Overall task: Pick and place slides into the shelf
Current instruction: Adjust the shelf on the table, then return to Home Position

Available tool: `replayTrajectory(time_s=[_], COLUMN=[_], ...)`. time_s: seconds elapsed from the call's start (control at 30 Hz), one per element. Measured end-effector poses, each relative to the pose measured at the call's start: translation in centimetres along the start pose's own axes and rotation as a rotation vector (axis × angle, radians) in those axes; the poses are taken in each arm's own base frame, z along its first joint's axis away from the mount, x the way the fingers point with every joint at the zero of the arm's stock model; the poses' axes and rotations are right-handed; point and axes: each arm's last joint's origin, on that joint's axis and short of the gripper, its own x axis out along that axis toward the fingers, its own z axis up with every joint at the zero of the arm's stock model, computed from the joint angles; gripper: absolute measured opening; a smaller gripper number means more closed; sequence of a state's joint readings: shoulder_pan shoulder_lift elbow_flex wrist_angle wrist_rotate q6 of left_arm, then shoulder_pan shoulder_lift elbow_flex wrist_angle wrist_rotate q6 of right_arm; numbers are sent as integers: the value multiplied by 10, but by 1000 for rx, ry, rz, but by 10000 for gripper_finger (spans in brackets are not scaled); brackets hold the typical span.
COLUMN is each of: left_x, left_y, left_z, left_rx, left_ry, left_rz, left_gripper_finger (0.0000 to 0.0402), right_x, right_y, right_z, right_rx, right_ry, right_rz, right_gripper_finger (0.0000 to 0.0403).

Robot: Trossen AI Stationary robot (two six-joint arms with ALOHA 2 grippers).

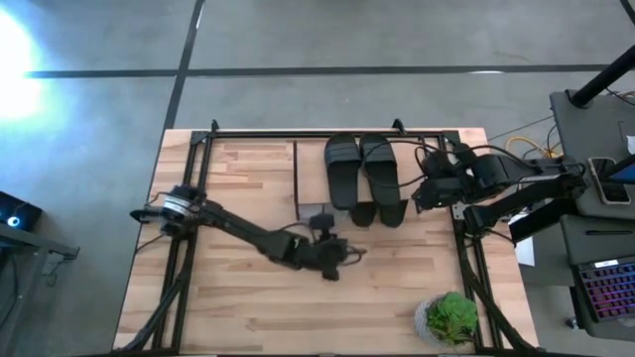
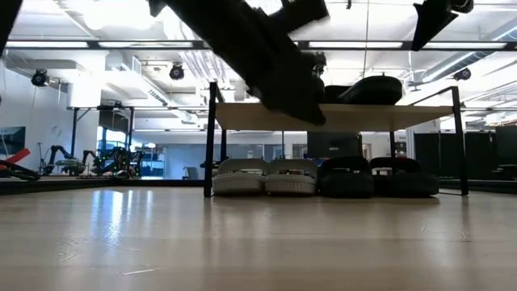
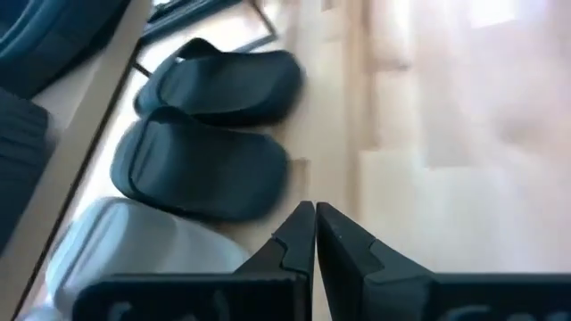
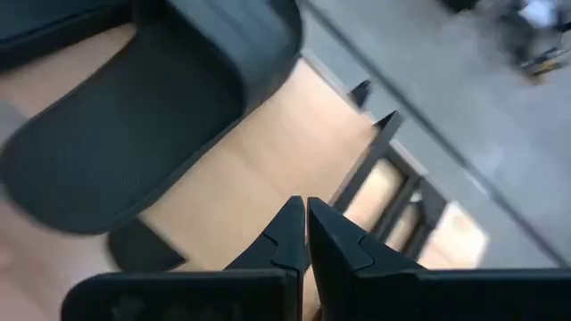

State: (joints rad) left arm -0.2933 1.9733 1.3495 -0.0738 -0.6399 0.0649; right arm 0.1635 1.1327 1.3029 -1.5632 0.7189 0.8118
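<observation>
Slides point(image 1: 362, 174): two black on shelf point(image 1: 268, 169) top, greys and blacks beneath. Left claw point(image 3: 314, 210) pinched shut, empty, near shelf; right claw point(image 4: 306, 207) likewise shut, empty.

left gripper point(image 3: 314, 212) fingers together; right gripper point(image 4: 306, 207) fingers together

Grey slides point(image 2: 266, 175) under the shelf point(image 2: 331, 115) partly hidden from overhead; black slide point(image 4: 125, 134) cut off, blurred.
</observation>
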Motion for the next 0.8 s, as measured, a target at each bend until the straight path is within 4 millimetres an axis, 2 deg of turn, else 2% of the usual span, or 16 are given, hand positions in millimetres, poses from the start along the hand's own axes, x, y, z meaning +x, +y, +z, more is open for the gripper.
replayTrajectory(time_s=[0.1, 0.2, 0.3, 0.37, 0.4, 0.5, 0.57, 0.67, 0.73, 0.8], left_x=[-30, -63, -93, -105, -110, -118, -124, -138, -148, -155], left_y=[-7, -8, 9, 31, 40, 64, 82, 105, 114, 119], left_z=[4, 11, 21, 24, 21, 10, 6, 3, -4, -13], left_rx=[-5, -28, -212, -344, -382, -483, -592, -765, -819, -834], left_ry=[28, 27, 32, 54, 58, 6, -78, -275, -415, -558], left_rz=[-39, -94, -234, -341, -366, -326, -308, -317, -358, -402], left_gripper_finger=[0, 0, 0, 0, 0, 0, 0, 0, 0, 0], right_x=[-3, -8, -15, -21, -25, -42, -54, -71, -74, -69], right_y=[2, 15, 29, 30, 28, 14, 4, -10, -24, -42], right_z=[0, 10, 25, 32, 36, 48, 49, 38, 27, 7], right_rx=[-11, -50, -167, -278, -289, -112, -144, -270, -215, -139], right_ry=[44, 0, -118, -199, -233, -289, -302, -285, -254, -244], right_rz=[131, 366, 608, 657, 628, 571, 604, 705, 731, 766], right_gripper_finger=[9, 9, 9, 9, 9, 9, 9, 9, 9, 9])
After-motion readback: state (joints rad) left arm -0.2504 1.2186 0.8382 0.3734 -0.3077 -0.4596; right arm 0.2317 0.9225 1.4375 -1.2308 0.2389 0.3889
